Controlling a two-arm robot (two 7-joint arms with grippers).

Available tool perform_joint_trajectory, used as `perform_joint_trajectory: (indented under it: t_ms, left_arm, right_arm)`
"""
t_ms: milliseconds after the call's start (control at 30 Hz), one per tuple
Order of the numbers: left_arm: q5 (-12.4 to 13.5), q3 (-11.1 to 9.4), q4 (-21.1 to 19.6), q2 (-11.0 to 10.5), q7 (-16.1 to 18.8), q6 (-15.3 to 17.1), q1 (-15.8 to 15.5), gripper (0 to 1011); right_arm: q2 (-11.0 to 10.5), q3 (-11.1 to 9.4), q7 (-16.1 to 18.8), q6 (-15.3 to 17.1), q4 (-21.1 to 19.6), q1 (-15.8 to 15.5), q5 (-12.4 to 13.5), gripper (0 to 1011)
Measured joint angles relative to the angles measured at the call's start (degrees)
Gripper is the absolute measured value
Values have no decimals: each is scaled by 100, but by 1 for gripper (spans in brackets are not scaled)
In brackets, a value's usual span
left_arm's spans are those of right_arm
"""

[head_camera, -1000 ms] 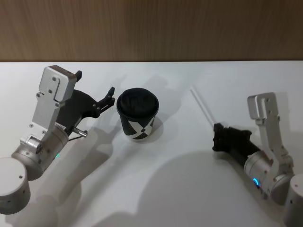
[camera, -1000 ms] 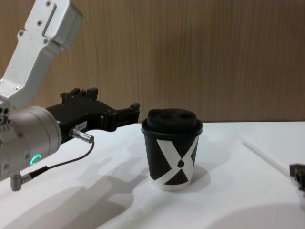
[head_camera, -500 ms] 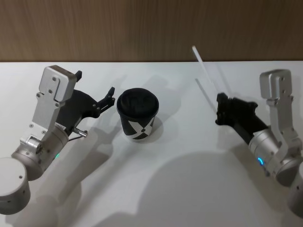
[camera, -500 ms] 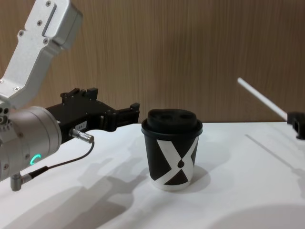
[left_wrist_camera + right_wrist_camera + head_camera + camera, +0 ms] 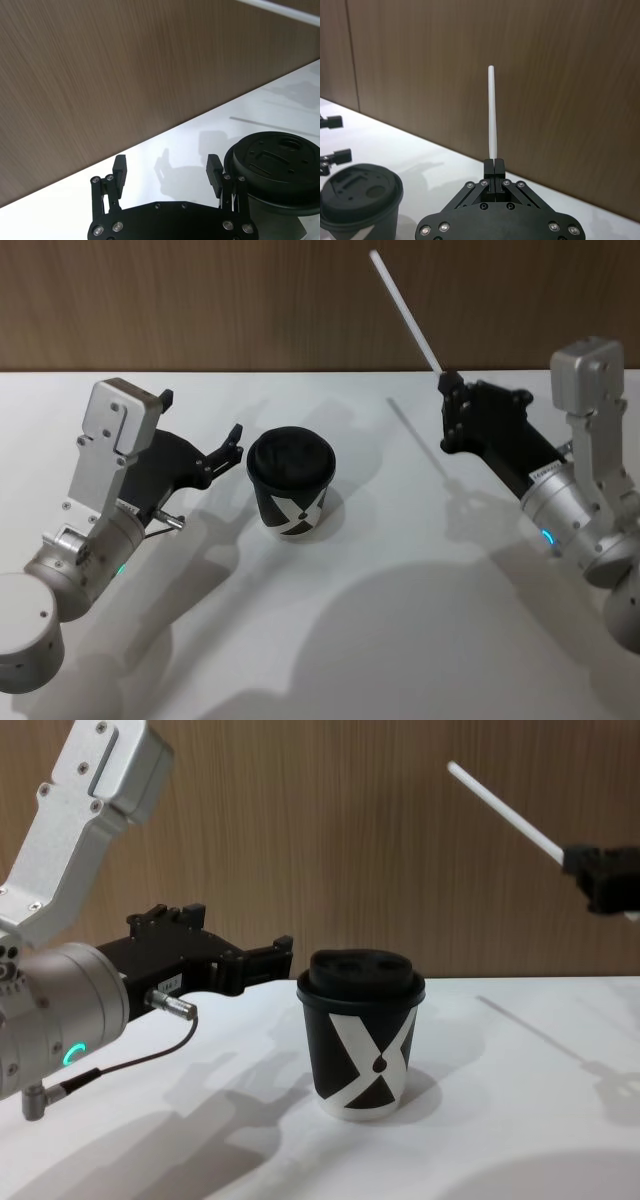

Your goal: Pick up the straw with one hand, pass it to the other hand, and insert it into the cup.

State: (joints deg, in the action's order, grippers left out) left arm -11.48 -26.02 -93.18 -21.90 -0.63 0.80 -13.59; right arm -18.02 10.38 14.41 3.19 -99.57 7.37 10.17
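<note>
Because the handover comes next, over the table (image 5: 400, 620) my left gripper (image 5: 202, 416) hangs spread wide beside the cup (image 5: 290, 480), while my right gripper (image 5: 447, 383) pinches 1 end of the straw (image 5: 405, 310), held high, slanting toward my left.

Left gripper (image 5: 201, 416) hovering low at left, fingers standing wide apart. Right gripper (image 5: 447, 385) hanging higher at right, fingers pinching straw (image 5: 404, 310), wrist apparently tilting upward.
</note>
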Motion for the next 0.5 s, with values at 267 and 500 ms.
perform_joint_trajectory:
  t_ms: [267, 500]
  left_arm:
    - [0, 0, 0, 0, 0, 0, 0, 1003]
    - [0, 0, 0, 0, 0, 0, 0, 1003]
  right_arm:
    - [-72, 123, 484, -490, 189, 344, 157, 6]
    - [-105, 240, 979, -847, 446, 714, 429, 6]
